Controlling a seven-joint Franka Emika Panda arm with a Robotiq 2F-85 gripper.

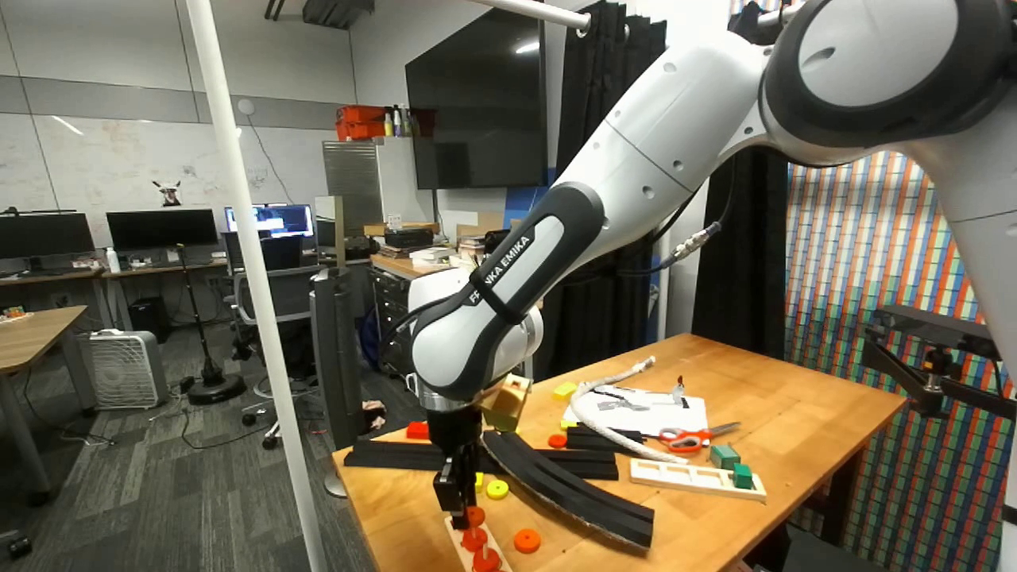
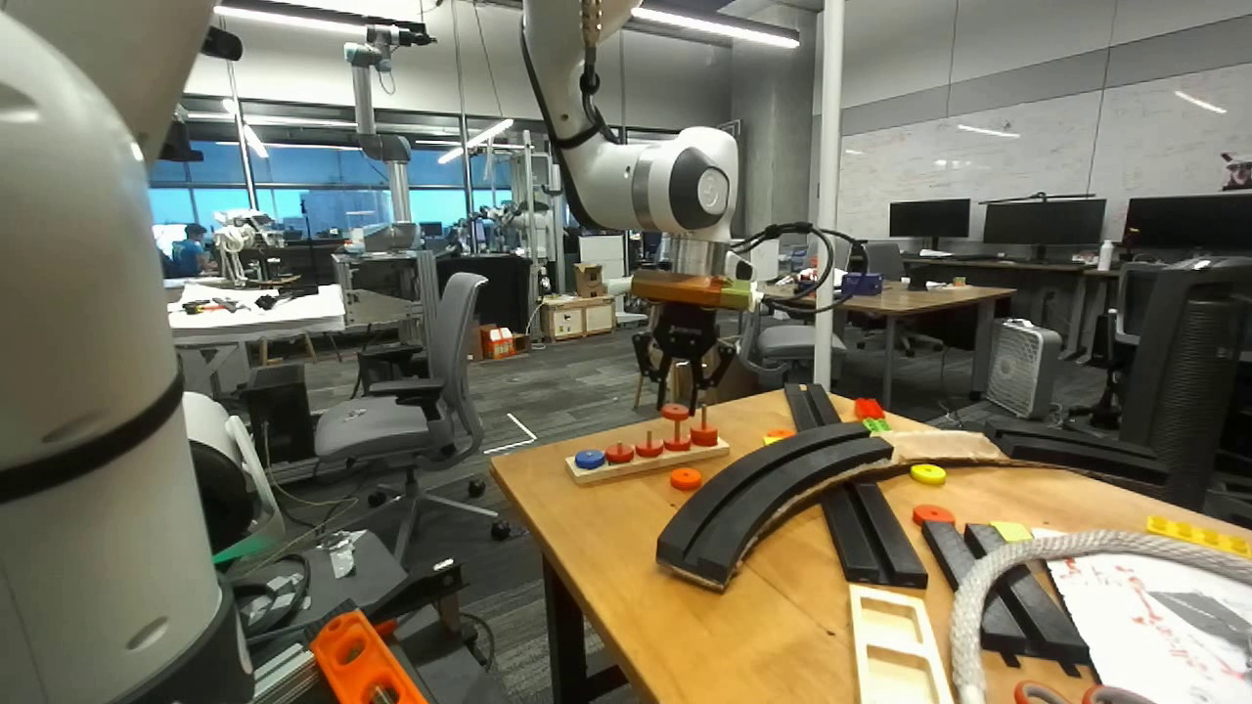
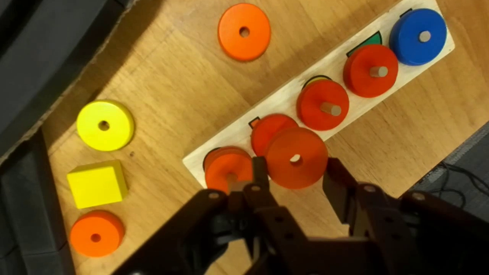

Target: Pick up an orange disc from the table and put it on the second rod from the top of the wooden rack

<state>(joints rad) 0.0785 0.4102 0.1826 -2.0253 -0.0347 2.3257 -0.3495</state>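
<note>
1. Currently, the gripper (image 3: 295, 167) pinches an orange disc (image 3: 309, 158) by opposite edges, one fingertip (image 3: 261, 172) pressed to each side of its rim.
2. That disc is directly above the wooden rack (image 3: 286, 98), in line with the second rod (image 2: 677, 428) from the rack's end opposite the blue disc (image 3: 408, 38). In an exterior view a little of this rod shows beneath it, and a red disc (image 2: 677, 444) sits lower down, on the rack's base. Whether the rod stands inside the held disc's hole, I cannot tell.
3. At one end of the rack the blue disc is seated on its rod; next along come a middle red disc (image 3: 361, 72) and an inner red disc (image 3: 313, 105).
4. The rack's last rod (image 2: 703, 416) carries a red-orange stack (image 3: 235, 166), partly covered by the gripper in the wrist view; its count is unclear.
5. A loose orange disc (image 3: 237, 44) lies on the table (image 3: 172, 76) near the rack's long side.
6. Off the rack's end opposite the blue disc lie a yellow disc (image 3: 112, 131), a yellow block (image 3: 97, 187) and a second loose orange disc (image 3: 88, 225).
7. Well apart from the rack are a pale rope (image 2: 968, 606), scissors (image 1: 685, 439) and a shallow wooden frame (image 1: 659, 473).
</note>
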